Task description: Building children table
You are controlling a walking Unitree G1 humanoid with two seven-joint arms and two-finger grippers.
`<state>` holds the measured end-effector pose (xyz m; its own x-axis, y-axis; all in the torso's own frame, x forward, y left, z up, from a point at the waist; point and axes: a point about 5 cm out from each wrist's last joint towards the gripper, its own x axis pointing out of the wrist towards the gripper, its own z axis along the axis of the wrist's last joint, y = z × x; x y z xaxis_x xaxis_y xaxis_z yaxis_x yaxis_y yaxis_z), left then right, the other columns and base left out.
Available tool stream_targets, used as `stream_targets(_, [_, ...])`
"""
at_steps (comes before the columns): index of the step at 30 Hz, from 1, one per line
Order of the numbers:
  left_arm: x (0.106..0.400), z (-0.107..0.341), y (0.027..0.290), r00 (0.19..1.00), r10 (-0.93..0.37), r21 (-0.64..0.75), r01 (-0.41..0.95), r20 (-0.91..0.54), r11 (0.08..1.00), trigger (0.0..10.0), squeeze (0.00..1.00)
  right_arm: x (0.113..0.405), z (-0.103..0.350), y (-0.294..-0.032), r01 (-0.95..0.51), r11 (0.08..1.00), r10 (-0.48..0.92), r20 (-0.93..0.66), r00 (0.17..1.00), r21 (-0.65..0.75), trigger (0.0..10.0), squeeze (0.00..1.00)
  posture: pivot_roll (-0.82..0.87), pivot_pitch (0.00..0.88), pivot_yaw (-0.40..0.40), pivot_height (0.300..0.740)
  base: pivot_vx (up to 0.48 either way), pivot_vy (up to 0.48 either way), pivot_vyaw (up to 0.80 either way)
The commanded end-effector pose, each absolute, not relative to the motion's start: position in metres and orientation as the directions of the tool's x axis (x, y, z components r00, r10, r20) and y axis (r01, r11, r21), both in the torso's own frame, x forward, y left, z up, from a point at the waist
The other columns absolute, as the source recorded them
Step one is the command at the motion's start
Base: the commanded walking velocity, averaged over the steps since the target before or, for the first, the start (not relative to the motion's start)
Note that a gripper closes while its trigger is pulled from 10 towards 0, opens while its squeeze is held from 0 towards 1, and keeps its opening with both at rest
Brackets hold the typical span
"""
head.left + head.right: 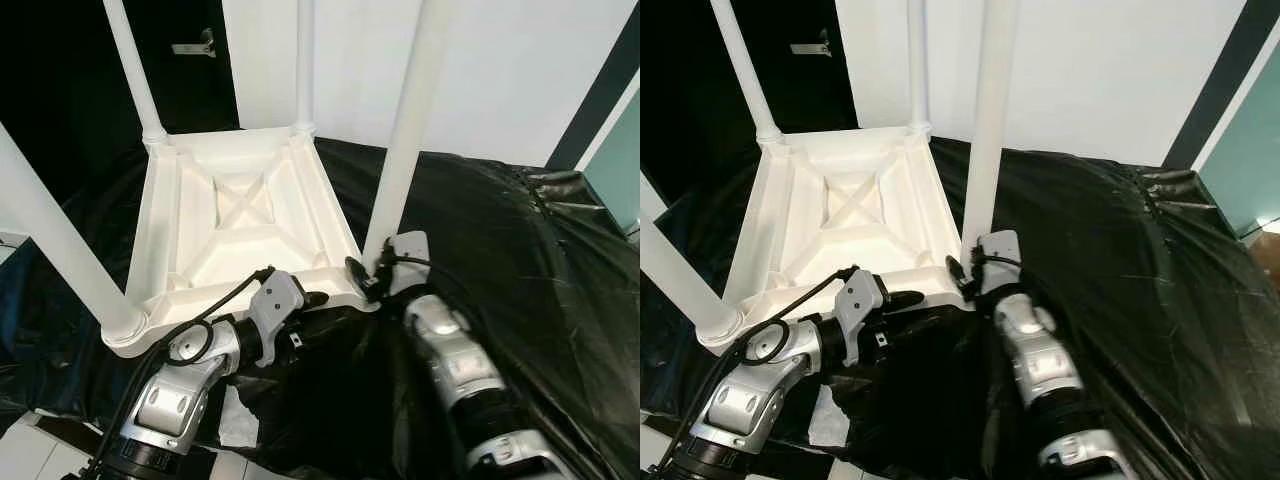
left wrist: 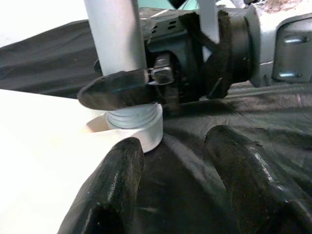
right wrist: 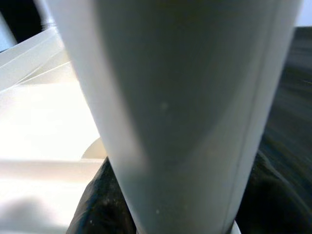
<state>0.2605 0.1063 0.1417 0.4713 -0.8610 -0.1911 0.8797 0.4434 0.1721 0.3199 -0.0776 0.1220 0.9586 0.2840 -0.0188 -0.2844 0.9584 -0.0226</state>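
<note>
The white table (image 1: 240,225) lay upside down on a black sheet (image 1: 500,260), its ribbed underside facing up and four white legs standing from the corners. All four legs ran out of the top or side of the eye views, so their free ends could not be seen. The sheet covered whatever lay beneath it; only a strip of pale floor (image 1: 25,455) showed at the near left corner, with a white scrap (image 1: 238,420) on the sheet's near edge.

The right tool (image 1: 372,272) was at the table's near right corner, clenched around the base of the right leg (image 1: 410,130). In the left wrist view one black finger (image 2: 114,91) lay across that leg just above its threaded end, which sat in the corner socket (image 2: 139,129); the other finger was hidden behind the leg. The right wrist view was mostly blurred white leg (image 3: 185,107), too close to make out detail, with dark finger shapes at its foot.

The left tool (image 1: 318,298) sat at the table's near edge, just beside the same corner. Its two fingers (image 2: 109,190) stood apart with nothing between them, one over the white edge and one over the sheet; whether they touched the table could not be told. Both arms were cut off at the lower edge.
</note>
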Motion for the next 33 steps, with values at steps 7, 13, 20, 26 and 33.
stream_targets(7, [0.267, 0.145, 0.107, 0.506, -0.842, 0.197, 0.859, -0.186, 0.473, 10.0, 0.0, 0.31, 0.12, -0.059, -0.327, 0.945, 0.327, -0.031, 0.944, 0.016, 10.0, 0.0, 0.04, 0.0, -0.043, 0.74, 0.0, 0.0, 0.0])
stream_targets(13, [0.266, 0.144, 0.107, 0.504, -0.842, 0.197, 0.861, -0.191, 0.47, 10.0, 0.0, 0.309, 0.126, -0.068, -0.294, 0.956, 0.294, 0.004, 0.956, -0.005, 10.0, 0.62, 0.04, 0.0, -0.039, 0.74, 0.0, 0.0, 0.0])
stream_targets(20, [0.265, 0.143, 0.109, 0.512, -0.836, 0.196, 0.856, -0.195, 0.479, 10.0, 0.0, 0.298, 0.127, -0.1, -0.35, 0.937, 0.35, 0.041, 0.936, -0.001, 10.0, 1.0, 0.04, 0.0, -0.044, 0.74, 0.0, 0.0, 0.0])
stream_targets(26, [0.264, 0.143, 0.112, 0.519, -0.832, 0.196, 0.852, -0.197, 0.486, 10.0, 0.0, 0.289, 0.124, -0.122, -0.434, 0.901, 0.434, 0.025, 0.901, 0.01, 10.0, 0.0, 0.04, 0.0, -0.039, 0.74, 0.0, 0.0, 0.0])
stream_targets(33, [0.262, 0.142, 0.119, 0.516, -0.829, 0.195, 0.855, -0.215, 0.481, 10.0, 0.0, 0.292, 0.122, -0.141, -0.482, 0.874, 0.483, 0.003, 0.876, -0.058, 10.0, 0.0, 0.04, 0.0, -0.033, 0.74, 0.0, 0.0, 0.0])
